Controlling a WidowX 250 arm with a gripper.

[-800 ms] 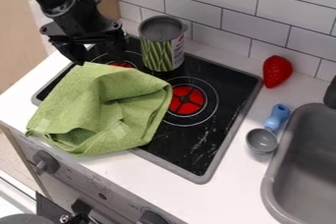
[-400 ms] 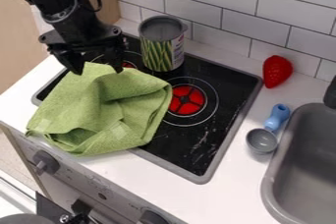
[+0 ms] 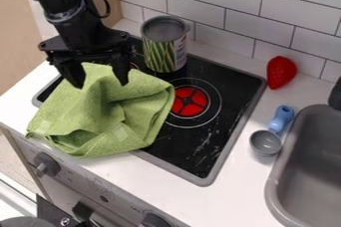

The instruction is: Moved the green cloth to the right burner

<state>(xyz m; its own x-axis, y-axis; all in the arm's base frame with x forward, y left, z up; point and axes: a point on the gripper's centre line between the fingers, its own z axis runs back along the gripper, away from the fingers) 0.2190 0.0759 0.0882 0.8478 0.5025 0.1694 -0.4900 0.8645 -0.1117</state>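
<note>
The black gripper (image 3: 101,84) hangs at the upper left over the back edge of the green cloth, open, its two fingers apart with part of the cloth's top visible between them. The green cloth (image 3: 110,116) lies crumpled over the left part of the stove and hangs past its front edge onto the counter. The right burner (image 3: 190,101), red with a ring around it, is uncovered just right of the cloth. Most of the left burner is hidden behind the gripper and cloth.
A can (image 3: 164,47) stands at the stove's back, right of the gripper. A red strawberry (image 3: 281,71), a blue-handled scoop (image 3: 266,142) and the grey sink (image 3: 282,191) are to the right. A tiled wall (image 3: 259,19) runs behind.
The gripper has come forward over the cloth's back edge, and its fingers now show spread apart. The cloth has not moved.
</note>
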